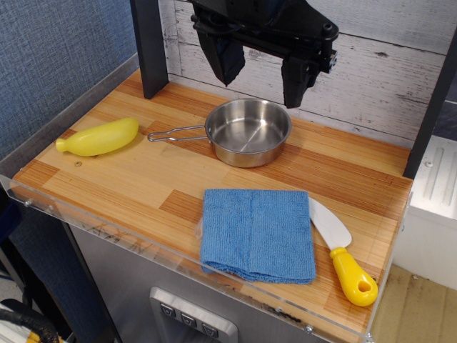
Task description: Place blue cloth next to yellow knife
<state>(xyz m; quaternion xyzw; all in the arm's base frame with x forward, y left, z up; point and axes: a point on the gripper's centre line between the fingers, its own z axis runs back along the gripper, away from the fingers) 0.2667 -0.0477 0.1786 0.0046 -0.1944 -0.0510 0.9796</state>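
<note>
So from my seat the blue cloth point(258, 234) is lying flat in the lower middle of the frame, near the front edge of the wooden table point(121, 182), and its right edge is basically touching the white blade of the yellow knife point(342, 251), which runs off toward the lower right corner. I'd call the task pretty much done as things lie. The gripper point(261, 68) hangs up at the top centre of the frame, above the steel pan point(246, 131), with its two black fingers point(296, 77) spread wide and nothing between them. The cloth is well apart from those fingers, lower in the frame and almost straight below them, so no contact at all. If I did have to nudge it again, I figure it handles like any microfibre towel: light, soft, floppy, not slippery and not fragile, but it'll sag and maybe unfold if I lift it by one layer. I'd pinch down on a corner or the folded left edge, away from the knife so I don't bump the blade. The yellow banana toy point(99, 137) sits at the left of the frame, out of the way.
</note>
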